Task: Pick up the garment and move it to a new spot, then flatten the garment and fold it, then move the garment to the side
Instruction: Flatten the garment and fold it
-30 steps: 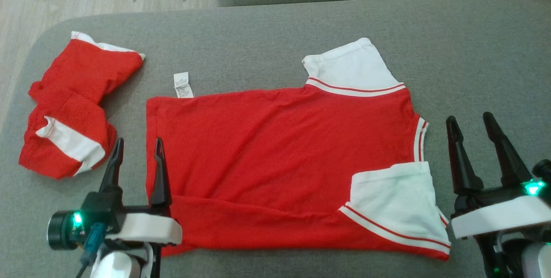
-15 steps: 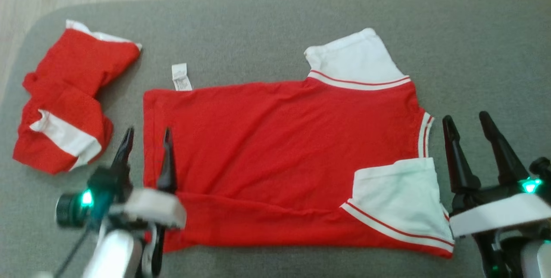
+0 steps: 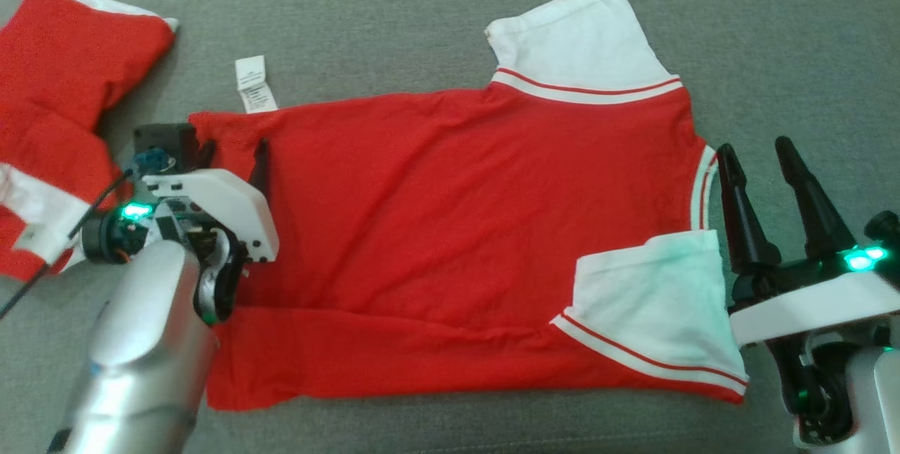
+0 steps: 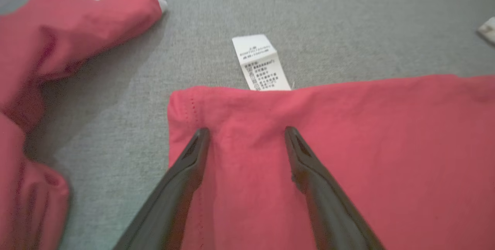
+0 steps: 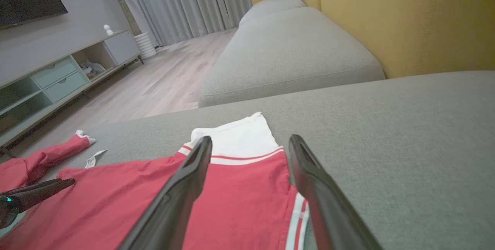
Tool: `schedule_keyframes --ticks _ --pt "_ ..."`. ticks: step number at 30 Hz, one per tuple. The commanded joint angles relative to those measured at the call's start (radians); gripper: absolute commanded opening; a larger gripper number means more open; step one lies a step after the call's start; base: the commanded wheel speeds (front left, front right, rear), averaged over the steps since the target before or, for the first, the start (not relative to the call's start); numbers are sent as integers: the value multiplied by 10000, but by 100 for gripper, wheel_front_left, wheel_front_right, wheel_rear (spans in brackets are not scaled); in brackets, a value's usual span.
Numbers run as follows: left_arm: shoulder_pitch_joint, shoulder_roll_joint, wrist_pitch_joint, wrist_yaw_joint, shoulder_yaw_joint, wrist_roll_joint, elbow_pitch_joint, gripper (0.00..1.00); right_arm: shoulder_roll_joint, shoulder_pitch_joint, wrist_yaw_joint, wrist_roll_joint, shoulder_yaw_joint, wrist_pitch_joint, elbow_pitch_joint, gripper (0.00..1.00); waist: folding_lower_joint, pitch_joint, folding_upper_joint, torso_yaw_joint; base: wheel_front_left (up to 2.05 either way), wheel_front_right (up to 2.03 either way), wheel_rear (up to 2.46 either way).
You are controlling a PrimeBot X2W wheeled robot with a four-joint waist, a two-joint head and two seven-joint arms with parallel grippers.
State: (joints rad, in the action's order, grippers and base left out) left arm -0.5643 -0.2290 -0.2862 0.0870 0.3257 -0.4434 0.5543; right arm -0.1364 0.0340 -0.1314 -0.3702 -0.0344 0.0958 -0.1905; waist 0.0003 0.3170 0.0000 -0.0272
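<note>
Head view: the red shirt lies spread flat on the grey sofa, its white sleeves toward the right. The left end effector is over the shirt's left hem, released. The right end effector stands just beside the collar, also released. A second garment lies bunched at far left.

Left wrist view: spread fingers sit over the hem corner, near the label.

Right wrist view: parted fingers frame the upper sleeve and shoulder.
</note>
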Motion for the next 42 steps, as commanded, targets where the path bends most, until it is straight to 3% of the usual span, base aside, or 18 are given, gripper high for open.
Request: schedule_keyframes --ticks 1,6,7,8,9,13,19,28,34,42 --pt "-455 -320 -59 -42 -324 -72 -91 100 -171 253 7 -68 -222 -117 -284 100 -3 51 0 -76 0 0 0" --pt "-848 -303 -749 -212 -304 -330 1240 100 -187 318 7 -212 -249 -148 20 100 -3 25 0 -171 0 0 0" --pt "-883 -278 -984 -282 -264 -395 1446 94 -210 332 7 -253 -256 -140 75 100 -3 9 0 -179 0 0 0" --pt "-930 -263 -1129 -331 -229 -429 1589 39 -247 347 7 -284 -255 -115 135 100 -3 -5 0 -182 0 0 0" --pt "-972 -251 -1261 -376 -174 -438 1712 0 -289 364 7 -307 -254 -82 192 100 -3 -13 0 -182 0 0 0" --pt "-1099 -252 -1315 -468 16 -346 2032 0 -409 468 7 -437 -273 -11 328 100 -3 -35 0 -177 0 0 0" --pt "-1084 -182 -162 -470 47 -222 2067 0 -593 785 7 -707 -179 -2 759 100 -3 -183 0 -206 0 0 0" --pt "-1162 143 737 -380 252 -78 901 0 -1587 2705 7 -1429 -472 117 3587 100 -3 7 0 437 0 0 0" --pt "-1380 519 475 -323 569 -53 -337 0 -2444 5107 7 -2247 -1773 353 5675 100 -3 788 0 1239 0 0 0" --pt "-1596 880 531 -220 716 -120 -962 0 -3170 7621 7 -3060 -3529 1261 7809 100 -3 1459 0 1857 0 0 0"
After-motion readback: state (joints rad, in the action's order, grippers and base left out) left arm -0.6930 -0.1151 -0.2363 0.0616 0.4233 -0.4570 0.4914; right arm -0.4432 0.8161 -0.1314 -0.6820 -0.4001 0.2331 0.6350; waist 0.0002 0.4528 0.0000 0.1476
